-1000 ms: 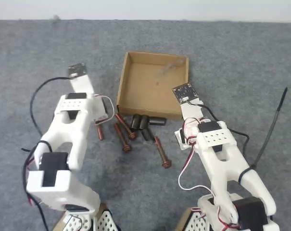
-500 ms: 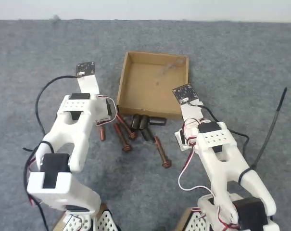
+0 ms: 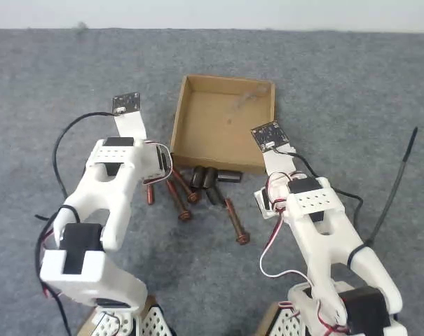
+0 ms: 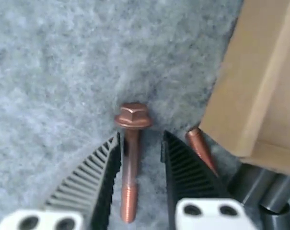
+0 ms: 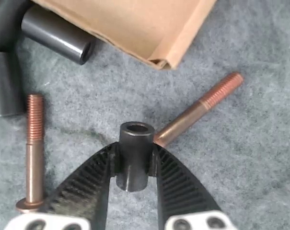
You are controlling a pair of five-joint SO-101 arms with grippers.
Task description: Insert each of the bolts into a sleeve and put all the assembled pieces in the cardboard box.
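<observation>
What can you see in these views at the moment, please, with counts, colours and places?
cardboard box: one, brown, open-topped, beyond both arms.
bolts: at least five, copper; four before the box's near wall, a fifth beside the right gripper.
sleeves: five, black; four clustered at the box's near wall, one held.
carpet: one, grey, under everything.
cable: one, black, right of the right arm.
left gripper: one, white with black jaws, open astride a bolt.
right gripper: one, white with black jaws, shut on a sleeve.
</observation>
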